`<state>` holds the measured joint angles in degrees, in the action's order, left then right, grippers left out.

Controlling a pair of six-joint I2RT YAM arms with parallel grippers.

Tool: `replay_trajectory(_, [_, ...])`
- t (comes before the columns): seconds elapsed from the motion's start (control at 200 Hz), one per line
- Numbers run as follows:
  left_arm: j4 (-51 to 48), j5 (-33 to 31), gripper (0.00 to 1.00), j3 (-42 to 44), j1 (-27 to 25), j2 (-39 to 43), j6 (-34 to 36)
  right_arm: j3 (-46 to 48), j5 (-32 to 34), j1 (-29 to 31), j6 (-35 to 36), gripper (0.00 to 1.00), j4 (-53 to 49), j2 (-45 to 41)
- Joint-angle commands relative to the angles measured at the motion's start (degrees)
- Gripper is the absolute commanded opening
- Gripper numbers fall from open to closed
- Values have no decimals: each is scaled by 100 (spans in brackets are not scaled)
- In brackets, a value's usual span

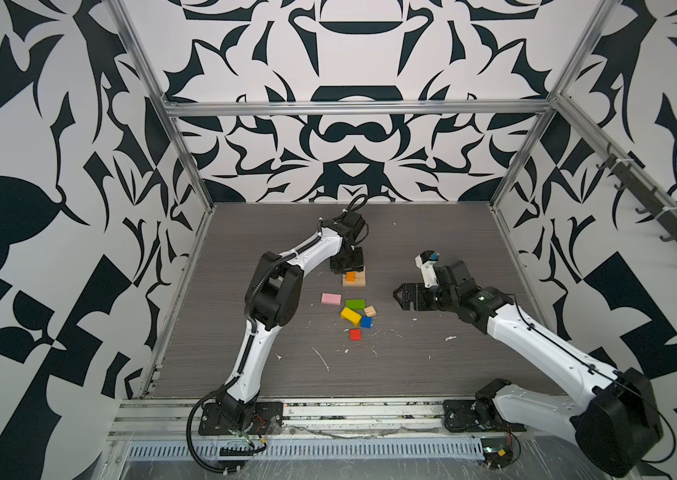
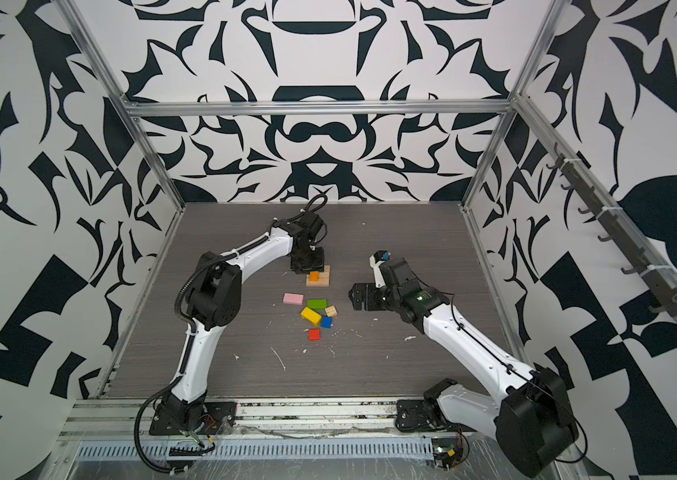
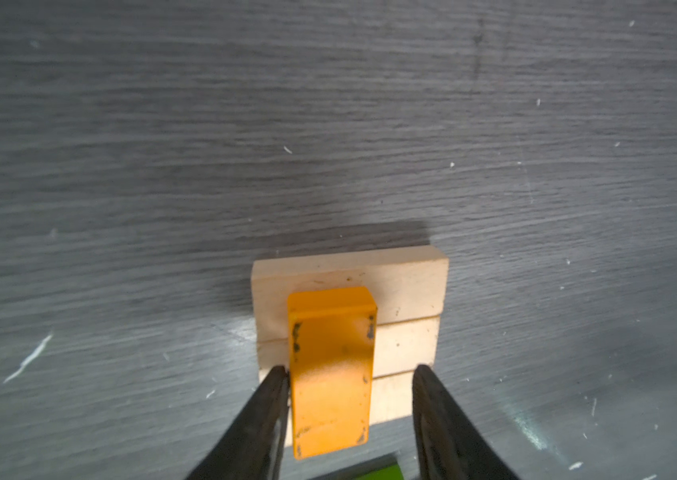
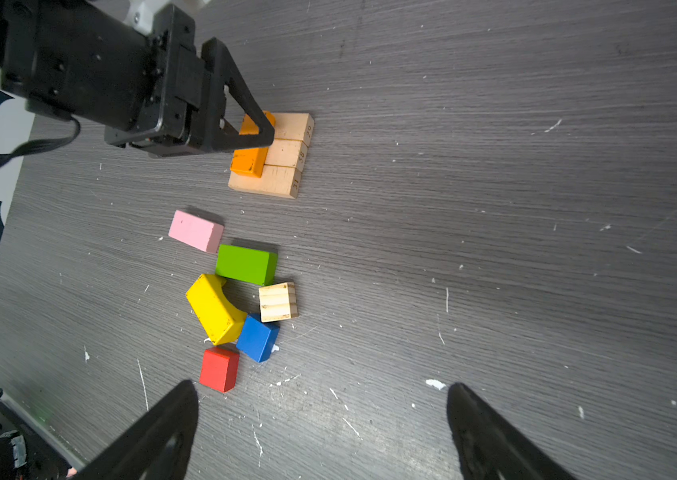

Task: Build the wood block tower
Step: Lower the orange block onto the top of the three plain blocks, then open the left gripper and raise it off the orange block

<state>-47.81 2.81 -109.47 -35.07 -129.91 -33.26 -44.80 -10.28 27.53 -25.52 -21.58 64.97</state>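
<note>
Dark grey wood-grain tabletop [image 1: 432,374], flecked with white scratches and chips [image 1: 321,358]. Black-and-white patterned wall panels [image 1: 349,50] enclose it, held in a silver aluminium frame [image 1: 353,108]. A dark hook rail [image 1: 657,195] runs along one side wall.

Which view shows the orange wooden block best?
Left wrist view: the orange rectangular wooden block lies close, fully visible, across three tan wooden bars. In the right wrist view the left claw partly covers it; both top views show a tiny patch.
</note>
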Motion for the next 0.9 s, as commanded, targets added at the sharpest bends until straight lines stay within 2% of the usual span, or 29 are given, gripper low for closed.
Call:
replay_trajectory(0.0, [-225,-1,52,-214,-27,115,-67,-38,9,40,28,97,55,-55])
replay_trajectory(0.54, [-426,-286,52,-230,-26,199,-72,-169,0,73,20,97,-13,-11])
replay_trajectory(0.895, [-534,-492,50,-443,-35,-49,-41,-196,28,116,22,97,-20,51])
